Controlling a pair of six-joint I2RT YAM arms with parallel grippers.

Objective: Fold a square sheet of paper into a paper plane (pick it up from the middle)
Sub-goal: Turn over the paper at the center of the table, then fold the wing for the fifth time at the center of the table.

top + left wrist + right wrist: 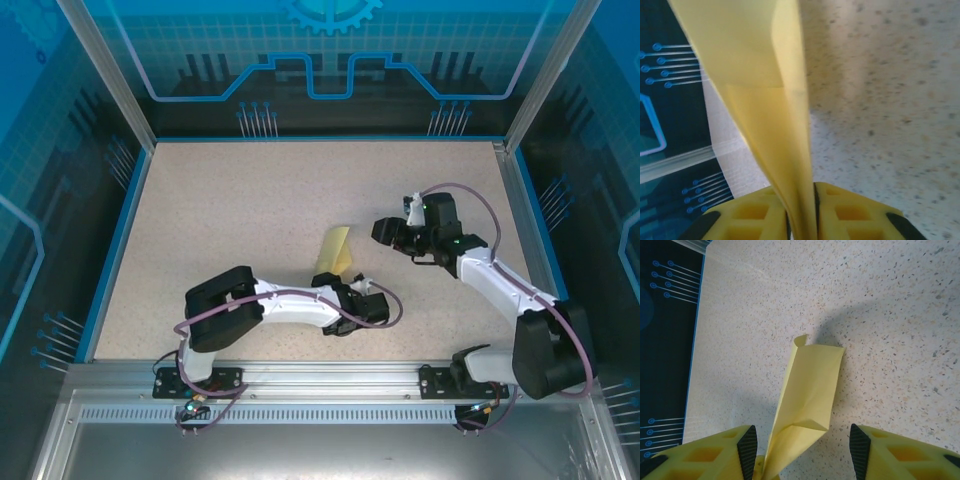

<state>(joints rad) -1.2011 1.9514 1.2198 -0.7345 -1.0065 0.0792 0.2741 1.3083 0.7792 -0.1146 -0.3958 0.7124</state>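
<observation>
The left gripper's jaws clenched the folded yellow paper sheet upright over the bench, seemingly offering it to the right gripper, its jaws released.

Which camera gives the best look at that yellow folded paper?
The right wrist view: the folded yellow paper shows nearly whole, creases clear. The top view shows it small; the left wrist view, a blurred close-up.
</observation>
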